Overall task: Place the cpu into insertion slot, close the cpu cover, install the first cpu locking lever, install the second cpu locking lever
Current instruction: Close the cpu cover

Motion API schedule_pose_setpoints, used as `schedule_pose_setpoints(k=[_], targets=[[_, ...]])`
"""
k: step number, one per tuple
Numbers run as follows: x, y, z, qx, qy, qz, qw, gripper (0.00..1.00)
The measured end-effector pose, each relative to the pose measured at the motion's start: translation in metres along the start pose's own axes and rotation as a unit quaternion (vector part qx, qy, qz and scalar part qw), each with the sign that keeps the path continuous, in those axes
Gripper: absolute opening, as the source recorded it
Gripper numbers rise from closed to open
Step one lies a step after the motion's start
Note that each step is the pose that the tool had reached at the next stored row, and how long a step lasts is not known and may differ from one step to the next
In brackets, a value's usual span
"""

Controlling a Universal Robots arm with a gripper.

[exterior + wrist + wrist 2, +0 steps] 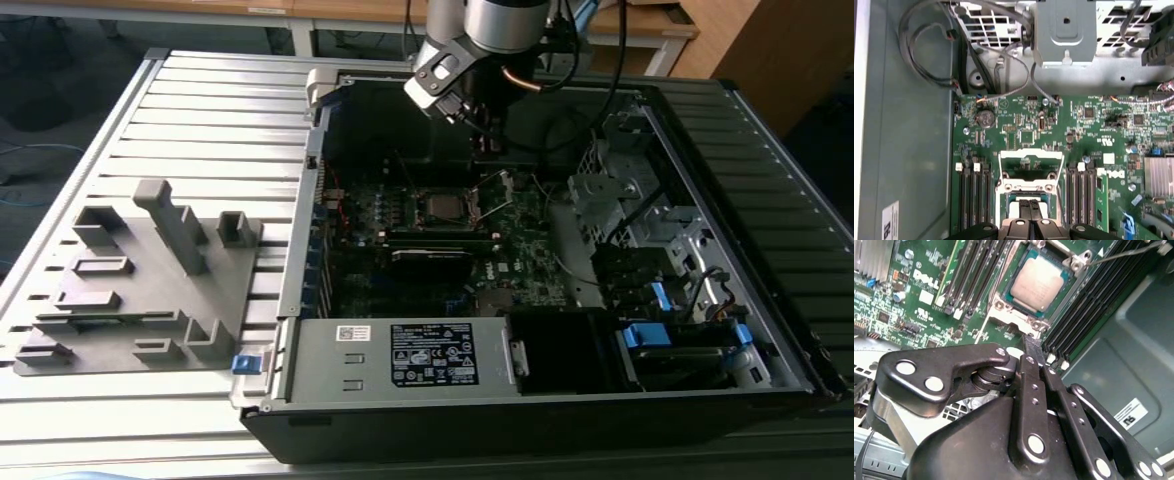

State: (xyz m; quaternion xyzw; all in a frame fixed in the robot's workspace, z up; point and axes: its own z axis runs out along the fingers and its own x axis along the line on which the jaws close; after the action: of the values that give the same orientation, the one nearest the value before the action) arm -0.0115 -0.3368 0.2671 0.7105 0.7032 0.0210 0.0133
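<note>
— Gripper [1033, 347] state?
— Clenched on nothing, its black metal fingers pressed together, hovering near the socket
— And the cpu [1036, 284]?
— Flat, square, matt silver top facing up, seated in the insertion slot [1002, 304], edges parallel to the memory slots [974, 275]; the thin silver cpu cover [1029, 153] is tilted open

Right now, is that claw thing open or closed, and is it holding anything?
Gripper: closed, fingers pressed together, holding nothing. The cpu lies apart from it, on the board.
</note>
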Motion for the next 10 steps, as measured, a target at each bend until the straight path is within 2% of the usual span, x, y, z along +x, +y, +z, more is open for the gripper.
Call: schedule_pose_setpoints(k=[6, 10], targets=[[0.0002, 0.0100, 0.0006, 0.0000, 0.0000, 0.000, 1.00000, 0.11], [0.0002, 0.0106, 0.0006, 0.0000, -0.0001, 0.000, 1.00000, 0.11]])
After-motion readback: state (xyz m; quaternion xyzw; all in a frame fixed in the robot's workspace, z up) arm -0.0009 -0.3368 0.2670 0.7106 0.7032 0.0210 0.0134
